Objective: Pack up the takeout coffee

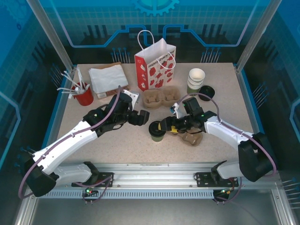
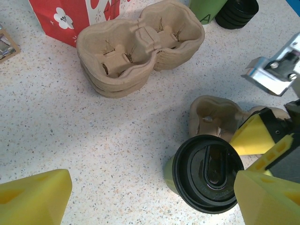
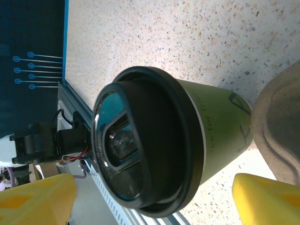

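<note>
Table point(image 1: 220, 93): speckled beige top, blue-trimmed side edges. Blue backdrop panels point(image 1: 93, 23) with circuit and gear graphics beyond far edge and both sides. Aluminium posts point(image 1: 49, 33) at far corners; aluminium rail point(image 1: 154, 171) along near edge. Light even, shadows soft.

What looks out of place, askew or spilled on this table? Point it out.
Nothing is spilled: the takeout coffee stands upright with its lid on. One thing stands out: a single cup carrier lies by itself close beside the coffee, apart from the neat carrier stack near the bag.
</note>
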### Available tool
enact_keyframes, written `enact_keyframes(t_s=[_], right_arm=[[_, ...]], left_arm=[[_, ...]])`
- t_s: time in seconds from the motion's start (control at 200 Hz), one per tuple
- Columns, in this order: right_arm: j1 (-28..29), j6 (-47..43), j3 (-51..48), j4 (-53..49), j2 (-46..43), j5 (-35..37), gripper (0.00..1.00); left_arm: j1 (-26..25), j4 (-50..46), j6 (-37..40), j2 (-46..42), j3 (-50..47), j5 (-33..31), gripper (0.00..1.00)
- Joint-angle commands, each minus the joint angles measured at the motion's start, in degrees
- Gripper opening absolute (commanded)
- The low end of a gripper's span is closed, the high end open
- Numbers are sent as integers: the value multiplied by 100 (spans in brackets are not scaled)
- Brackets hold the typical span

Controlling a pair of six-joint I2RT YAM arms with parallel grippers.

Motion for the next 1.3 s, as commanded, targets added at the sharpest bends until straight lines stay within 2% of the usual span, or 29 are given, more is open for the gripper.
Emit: enact_keyframes(t_s=[0.0,0.18,0.34,0.7,1.296], right_arm=[[151,115,-32,248,125,-102,87],[301,258,-7,460,278,-94,86],[445,396,21,630,375,-34,86],[919,752,298,1133,832,136,86],[1550,893,1403,1298,1886,220,88]], left_arm=[[55,-51,-40,-170,-137,-146,91],[92,-47,-41,-249,-196,-294,91],[221,-30,-160,-432,-312,-712,91],[634,-38,-174,-699,-534,-653,91],[754,-187,-209,-950,-658,-717,91]])
